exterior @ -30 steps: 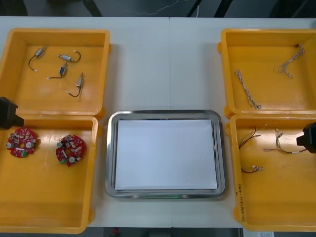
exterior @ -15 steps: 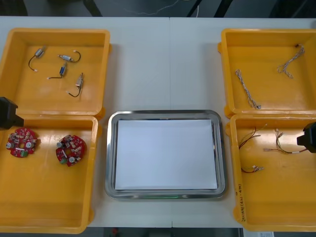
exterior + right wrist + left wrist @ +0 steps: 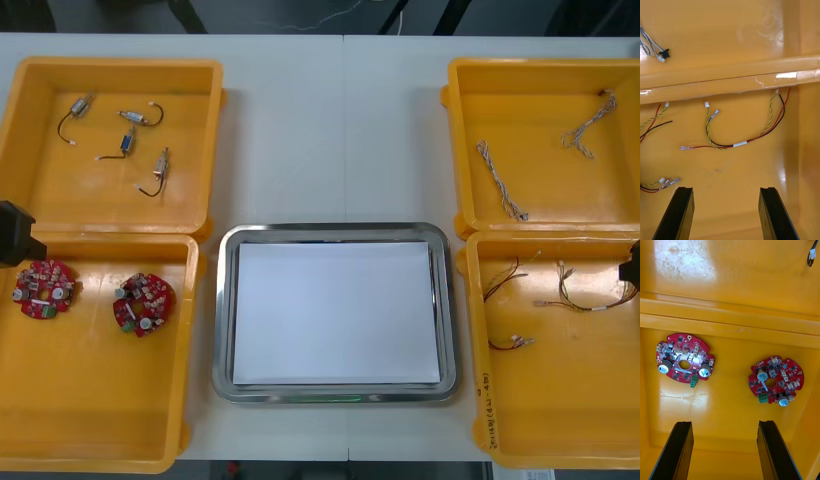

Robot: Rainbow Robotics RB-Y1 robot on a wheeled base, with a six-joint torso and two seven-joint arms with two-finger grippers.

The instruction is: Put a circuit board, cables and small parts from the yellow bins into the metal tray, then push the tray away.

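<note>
Two round red circuit boards point(image 3: 43, 288) point(image 3: 143, 303) lie in the near left yellow bin point(image 3: 90, 400). My left gripper point(image 3: 724, 452) hangs open above that bin, short of both boards point(image 3: 685, 358) point(image 3: 775, 379), holding nothing. Its arm point(image 3: 15, 232) shows at the table's left edge. My right gripper point(image 3: 726, 213) is open over the near right bin point(image 3: 560, 400), with a red and yellow cable point(image 3: 741, 142) lying beyond its fingertips. That arm point(image 3: 632, 265) sits at the right edge. The metal tray point(image 3: 335, 229), white inside, stands between the bins with nothing in it.
Several small metal parts point(image 3: 125, 140) with short leads lie in the far left bin point(image 3: 110, 200). Twisted blue and white cables point(image 3: 500, 180) point(image 3: 588, 125) lie in the far right bin point(image 3: 560, 200). More red and yellow cables point(image 3: 505, 280) point(image 3: 510, 343) are in the near right bin.
My right arm has drawn a little toward the right edge of the front view. The left arm and all objects stay where they were.
</note>
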